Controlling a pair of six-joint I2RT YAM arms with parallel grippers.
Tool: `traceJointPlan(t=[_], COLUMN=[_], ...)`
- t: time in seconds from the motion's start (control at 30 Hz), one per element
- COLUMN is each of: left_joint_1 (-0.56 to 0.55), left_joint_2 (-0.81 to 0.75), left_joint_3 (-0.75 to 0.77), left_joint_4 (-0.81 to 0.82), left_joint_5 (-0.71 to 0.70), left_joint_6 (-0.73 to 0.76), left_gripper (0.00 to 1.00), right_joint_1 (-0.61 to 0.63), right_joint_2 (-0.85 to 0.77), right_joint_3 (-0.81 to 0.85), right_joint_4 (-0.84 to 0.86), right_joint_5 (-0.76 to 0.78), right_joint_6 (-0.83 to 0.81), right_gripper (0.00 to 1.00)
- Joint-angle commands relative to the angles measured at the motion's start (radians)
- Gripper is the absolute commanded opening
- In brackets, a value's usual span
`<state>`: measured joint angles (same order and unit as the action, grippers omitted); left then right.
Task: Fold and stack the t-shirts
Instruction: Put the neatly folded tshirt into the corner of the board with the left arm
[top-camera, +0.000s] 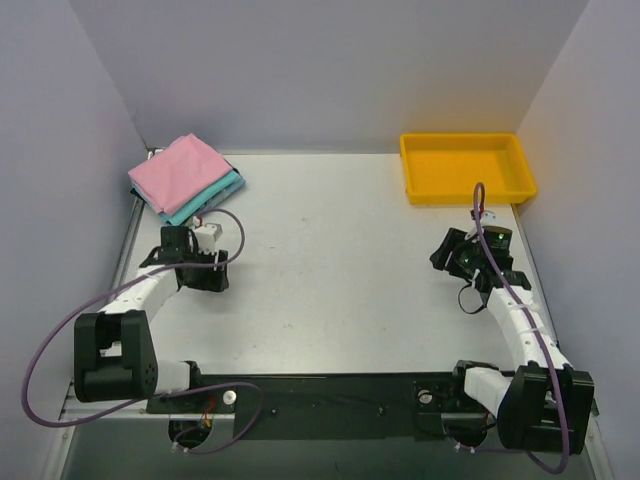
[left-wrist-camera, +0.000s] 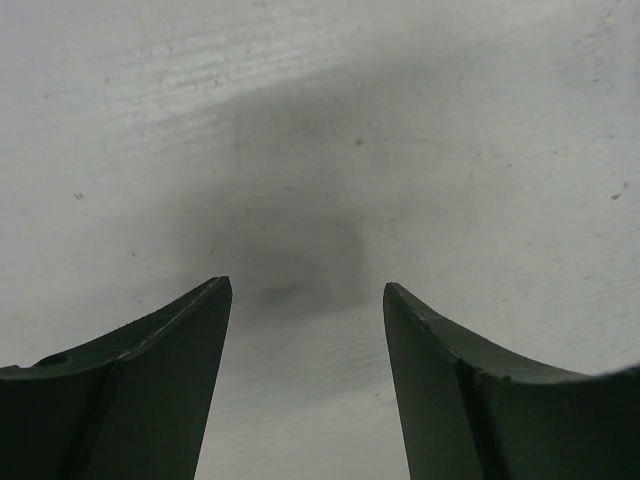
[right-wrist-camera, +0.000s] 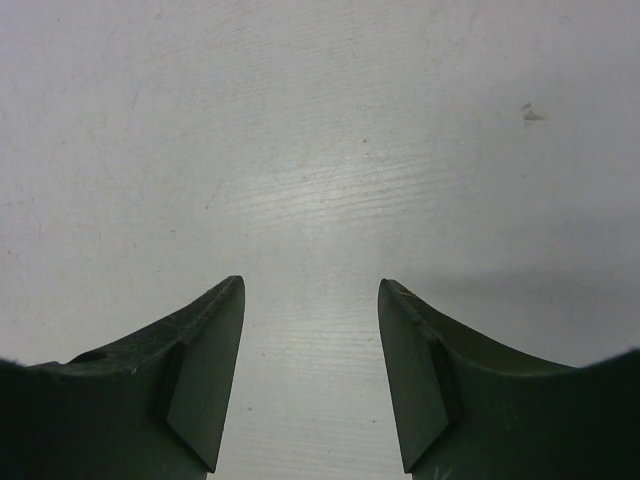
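Both left gripper (left-wrist-camera: 305, 295) and right gripper (right-wrist-camera: 310, 290) gaped empty; stacked t-shirts (top-camera: 186, 174) lay close ahead of left.

Lab robot cell, not a home. Bare white table (top-camera: 330, 260) is boxed in by plain pale walls (top-camera: 330, 60). Left arm (top-camera: 135, 298) and right arm (top-camera: 520, 320) are bolted to a black rail (top-camera: 320, 395) at the near edge, with purple cable (top-camera: 24, 385) looping loose.

1. The pale grey table (top-camera: 330, 250) is flat, with faint scuffs and specks.
2. A stack of t-shirts (top-camera: 185, 178) lies at its far left corner, pink on top, teal beneath.
3. A yellow tray (top-camera: 465, 197) sits at the far right corner.
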<state>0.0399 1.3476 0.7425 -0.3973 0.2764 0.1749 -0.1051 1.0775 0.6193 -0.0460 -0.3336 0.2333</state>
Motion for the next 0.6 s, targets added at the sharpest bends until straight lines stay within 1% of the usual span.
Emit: traceJointPlan(t=[0.0, 0.23, 0.57], left_joint_1=[0.002, 0.005, 0.003], left_joint_2=[-0.079, -0.071, -0.059], left_joint_3=[-0.1, -0.184, -0.186], left_joint_4=[0.279, 0.38, 0.382], left_joint_5=[-0.087, -0.154, -0.16], left_joint_6=[-0.078, -0.095, -0.11], left_gripper=[0.72, 0.72, 0.72], right_joint_1=[-0.005, -0.007, -0.005], right_joint_2=[-0.045, -0.024, -0.001], right_joint_3=[-0.059, -0.104, -0.102], right_joint_4=[0.147, 0.192, 0.182], right_joint_5=[-0.028, -0.03, -0.032], right_joint_6=[-0.026, -0.035, -0.048], right_gripper=[0.52, 0.52, 0.52])
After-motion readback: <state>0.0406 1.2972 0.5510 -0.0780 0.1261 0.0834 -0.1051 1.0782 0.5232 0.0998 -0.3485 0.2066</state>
